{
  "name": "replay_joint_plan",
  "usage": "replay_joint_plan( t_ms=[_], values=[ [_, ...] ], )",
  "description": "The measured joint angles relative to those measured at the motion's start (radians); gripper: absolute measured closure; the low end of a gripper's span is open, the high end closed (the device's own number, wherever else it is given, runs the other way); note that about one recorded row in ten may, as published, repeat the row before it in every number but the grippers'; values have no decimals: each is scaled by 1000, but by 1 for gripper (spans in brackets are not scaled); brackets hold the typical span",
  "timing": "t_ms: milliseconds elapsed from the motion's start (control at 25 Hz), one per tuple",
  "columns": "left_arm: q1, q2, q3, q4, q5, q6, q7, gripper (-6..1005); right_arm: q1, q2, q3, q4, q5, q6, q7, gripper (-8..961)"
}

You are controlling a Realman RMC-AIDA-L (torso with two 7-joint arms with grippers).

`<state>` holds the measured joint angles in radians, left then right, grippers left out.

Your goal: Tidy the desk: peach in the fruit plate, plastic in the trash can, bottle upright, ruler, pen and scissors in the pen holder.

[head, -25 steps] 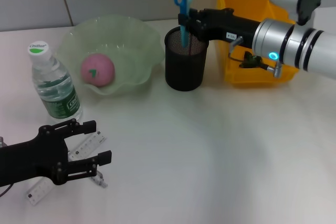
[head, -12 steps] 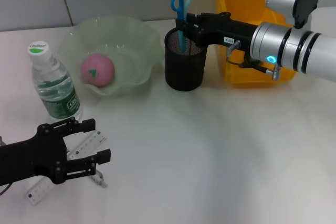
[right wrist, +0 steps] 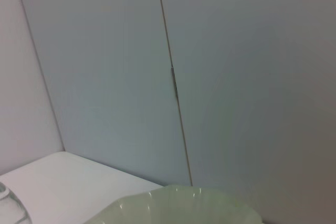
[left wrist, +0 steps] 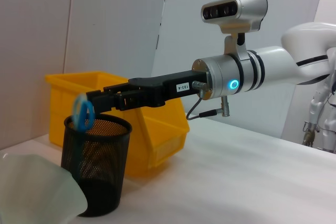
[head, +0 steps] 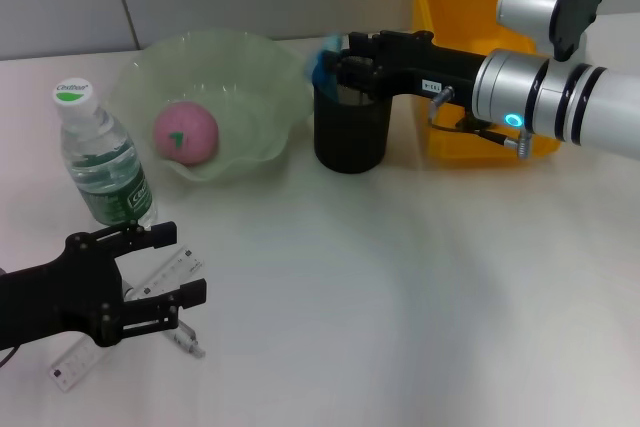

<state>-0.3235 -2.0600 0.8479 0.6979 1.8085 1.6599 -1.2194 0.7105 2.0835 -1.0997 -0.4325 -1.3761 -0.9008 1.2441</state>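
While my right gripper (head: 335, 72), fingers undiscernible, overhangs the pen holder (head: 351, 132), the ruler (head: 150, 297) lies lengthwise under my spread left gripper (head: 175, 267)

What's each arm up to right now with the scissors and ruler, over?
Right gripper at the holder rim, scissors dropped in, handles showing. Left gripper open over the ruler. Peach in plate, bottle upright. Nothing in the way.
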Motion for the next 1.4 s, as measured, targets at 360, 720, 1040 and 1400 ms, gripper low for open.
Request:
replay_joint_plan(
  t_ms=[360,720,1040,1400],
  values=[
    [1,0,-6,2,0,2,0,199,-16,0,8,-22,6,0,0,317],
    [1,0,-10,0,0,5,0,202,-26,0,9,-29,37,-10,5,195],
    [0,-3,-11,0,-1,5,0,205,-88,-3,1,-80,130,-123,12,196],
    [-2,-5,-7,-12,-9,1,-9,207,-166,-40,-3,-146,7,-448,102,197]
  ],
)
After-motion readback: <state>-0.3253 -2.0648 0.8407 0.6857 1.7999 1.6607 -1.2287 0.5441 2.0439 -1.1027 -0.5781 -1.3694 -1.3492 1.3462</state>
